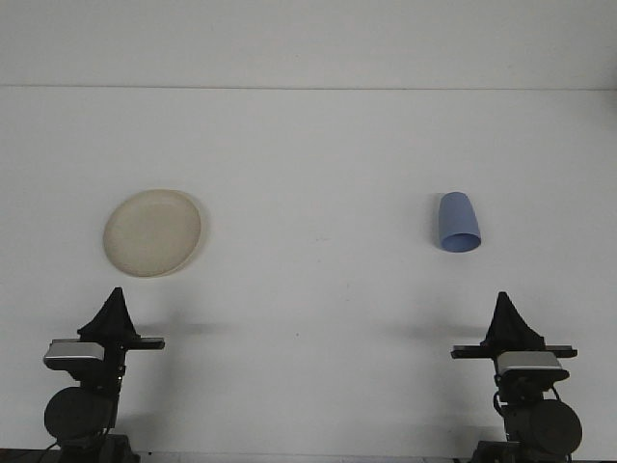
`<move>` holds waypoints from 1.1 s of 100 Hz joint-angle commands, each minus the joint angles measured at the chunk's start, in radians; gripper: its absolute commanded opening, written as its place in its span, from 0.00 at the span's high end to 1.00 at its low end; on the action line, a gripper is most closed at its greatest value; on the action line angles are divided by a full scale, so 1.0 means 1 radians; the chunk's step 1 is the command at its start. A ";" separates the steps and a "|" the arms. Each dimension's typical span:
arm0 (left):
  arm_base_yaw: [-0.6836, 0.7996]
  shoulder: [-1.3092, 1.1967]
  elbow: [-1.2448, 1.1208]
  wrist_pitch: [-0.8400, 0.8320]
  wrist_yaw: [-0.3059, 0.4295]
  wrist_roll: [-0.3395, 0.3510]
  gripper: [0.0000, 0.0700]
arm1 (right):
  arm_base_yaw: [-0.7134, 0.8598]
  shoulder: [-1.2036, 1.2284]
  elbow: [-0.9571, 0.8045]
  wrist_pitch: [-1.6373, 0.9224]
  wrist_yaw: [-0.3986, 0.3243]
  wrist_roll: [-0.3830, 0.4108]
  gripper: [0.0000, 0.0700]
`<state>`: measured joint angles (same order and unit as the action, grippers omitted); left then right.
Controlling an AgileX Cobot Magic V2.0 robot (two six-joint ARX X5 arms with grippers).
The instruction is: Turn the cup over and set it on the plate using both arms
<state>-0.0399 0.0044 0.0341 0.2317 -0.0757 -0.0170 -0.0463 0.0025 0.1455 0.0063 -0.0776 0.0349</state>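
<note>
Blue cup [458, 223] lies on its side on white table [318, 154], right half, open mouth toward camera. Cream plate [153, 232] sits flat on left half, well apart from cup. Left gripper [115, 312] at near edge, below plate; right gripper [507, 316] at near edge, below cup. Both grippers closed to a point, holding nothing, clear of cup and plate.

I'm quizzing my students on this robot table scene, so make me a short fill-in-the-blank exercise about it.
1. The blue cup lies on its ____.
2. The cream plate sits in front of the robot's ____ arm.
3. The plate holds ____.
4. The right end effector is ____ the cup, not touching it.

Missing words: side; left; nothing; apart from
</note>
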 commanded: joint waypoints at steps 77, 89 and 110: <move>0.000 -0.001 -0.020 0.015 0.001 0.002 0.98 | -0.001 0.547 0.720 -0.797 -0.002 -0.003 1.00; 0.000 -0.001 -0.020 0.015 0.001 0.002 0.98 | -0.001 0.559 0.720 -0.797 -0.002 0.002 1.00; 0.000 -0.001 -0.020 0.015 0.001 0.002 0.98 | -0.001 0.560 0.720 -0.798 -0.002 0.002 1.00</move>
<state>-0.0399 0.0044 0.0341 0.2317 -0.0757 -0.0170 -0.0463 0.5594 0.8501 -0.7990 -0.0776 0.0303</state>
